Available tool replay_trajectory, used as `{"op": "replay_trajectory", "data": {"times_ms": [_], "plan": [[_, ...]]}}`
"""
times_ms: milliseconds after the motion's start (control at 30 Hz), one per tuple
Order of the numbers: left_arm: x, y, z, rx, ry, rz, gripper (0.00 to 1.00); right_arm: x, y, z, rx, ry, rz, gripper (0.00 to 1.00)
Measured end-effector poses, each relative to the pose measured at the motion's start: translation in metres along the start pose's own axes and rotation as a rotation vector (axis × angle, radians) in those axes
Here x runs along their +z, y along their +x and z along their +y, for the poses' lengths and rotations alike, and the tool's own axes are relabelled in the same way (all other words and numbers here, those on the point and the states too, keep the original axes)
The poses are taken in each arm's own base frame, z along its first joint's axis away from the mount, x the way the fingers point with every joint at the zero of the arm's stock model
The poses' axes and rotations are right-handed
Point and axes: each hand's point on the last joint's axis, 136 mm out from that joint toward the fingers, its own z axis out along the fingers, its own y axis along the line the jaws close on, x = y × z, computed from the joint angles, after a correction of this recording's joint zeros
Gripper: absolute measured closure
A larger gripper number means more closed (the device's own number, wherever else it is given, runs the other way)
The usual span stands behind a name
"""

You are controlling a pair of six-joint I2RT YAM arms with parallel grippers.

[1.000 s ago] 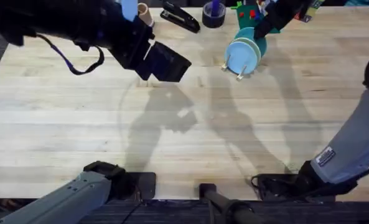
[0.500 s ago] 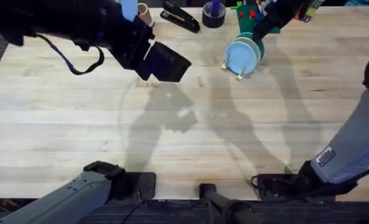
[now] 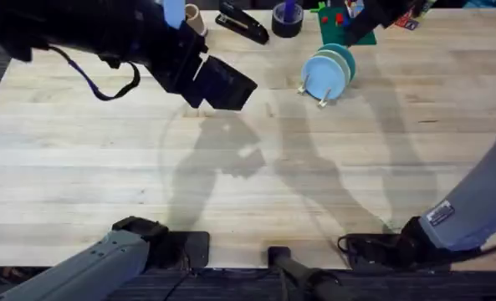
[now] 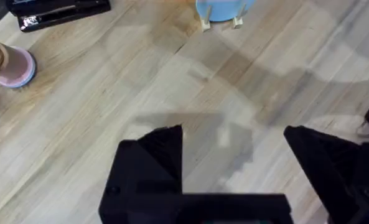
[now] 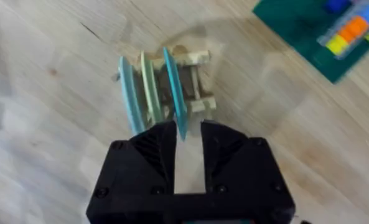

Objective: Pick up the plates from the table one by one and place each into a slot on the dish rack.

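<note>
Three plates stand upright in the slots of the small wooden dish rack [image 3: 321, 90] [image 5: 193, 81] at the far middle of the table [image 3: 248, 184]: a light blue plate [image 3: 323, 75] [image 5: 129, 99], a pale green plate [image 5: 150, 93] and a turquoise plate [image 3: 345, 58] [image 5: 175, 93]. My right gripper [image 3: 366, 25] [image 5: 188, 134] hovers just off the turquoise plate, its fingers slightly apart and holding nothing. Over bare wood to the left of the rack, my left gripper [image 3: 231, 88] [image 4: 234, 134] hangs wide open and empty. The rack's lower end [image 4: 220, 15] shows in the left wrist view.
A green baseplate [image 3: 338, 23] [image 5: 308, 43] with coloured blocks lies just behind the rack. A black stapler [image 3: 242, 21] [image 4: 56, 9], a dark tape roll [image 3: 287, 18] and a pink-based roll [image 3: 193, 15] [image 4: 13, 65] line the far edge.
My right gripper has drawn back from the rack toward the far right, leaving the turquoise plate standing in its slot. The left arm has not moved.
</note>
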Motion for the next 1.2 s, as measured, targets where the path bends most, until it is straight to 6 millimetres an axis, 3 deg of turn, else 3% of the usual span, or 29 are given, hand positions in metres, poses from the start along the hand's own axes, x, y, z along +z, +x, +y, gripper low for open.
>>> {"op": "replay_trajectory", "data": {"times_ms": [233, 267, 400, 467, 567, 600, 767, 1000, 1200], "plan": [[0.000, 0.000, 0.000, 0.000, 0.000, 0.000, 0.006, -0.076, 0.006, 0.019, 0.027, 0.072, -0.082, 0.691], [0.000, 0.000, 0.000, 0.000, 0.000, 0.000, 0.006, -0.103, 0.012, 0.030, 0.057, 0.089, -0.114, 0.689], [0.000, 0.000, 0.000, 0.000, 0.000, 0.000, 0.006, -0.129, 0.026, 0.053, 0.085, 0.069, -0.126, 0.574], [0.000, 0.000, 0.000, 0.000, 0.000, 0.000, 0.006, -0.137, 0.035, 0.069, 0.093, 0.042, -0.111, 0.501], [0.000, 0.000, 0.000, 0.000, 0.000, 0.000, 0.006, -0.150, 0.049, 0.099, 0.087, -0.004, -0.085, 0.070], [0.000, 0.000, 0.000, 0.000, 0.000, 0.000, 0.006, -0.154, 0.052, 0.106, 0.082, -0.014, -0.082, 0.029], [0.000, 0.000, 0.000, 0.000, 0.000, 0.000, 0.006, -0.170, 0.059, 0.135, 0.057, -0.023, -0.095, 0.009], [0.000, 0.000, 0.000, 0.000, 0.000, 0.000, 0.006, -0.179, 0.063, 0.142, 0.101, 0.025, -0.103, 0.007], [0.000, 0.000, 0.000, 0.000, 0.000, 0.000, 0.006, -0.173, 0.076, 0.145, 0.151, 0.037, -0.117, 0.007]]}}
